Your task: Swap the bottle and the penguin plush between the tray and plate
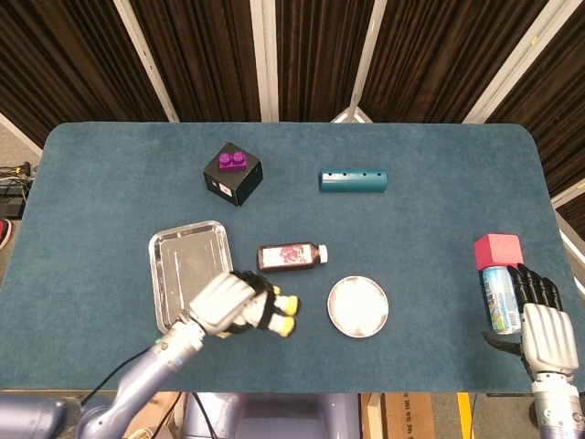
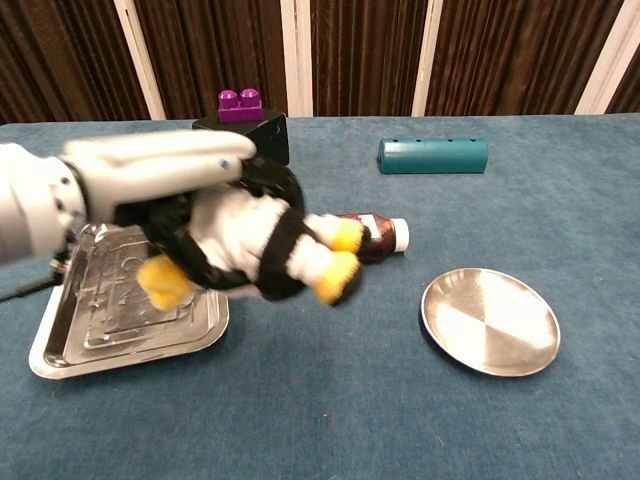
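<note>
My left hand point(image 1: 221, 304) point(image 2: 150, 175) grips the black-and-white penguin plush point(image 1: 265, 311) point(image 2: 255, 240) and carries it in the air, between the steel tray point(image 1: 187, 267) point(image 2: 120, 315) and the round silver plate point(image 1: 357, 306) point(image 2: 490, 320). The plush's yellow feet point toward the plate. The brown bottle point(image 1: 292, 256) point(image 2: 385, 230) lies on its side on the table between tray and plate, partly hidden by the plush in the chest view. The tray holds nothing. My right hand point(image 1: 546, 329) hovers at the table's right edge, fingers apart, holding nothing.
A black box with a purple brick point(image 1: 232, 173) point(image 2: 240, 105) stands behind the tray. A teal bar point(image 1: 353, 180) point(image 2: 432, 155) lies at the back. A spray can and a red block are right beside my right hand.
</note>
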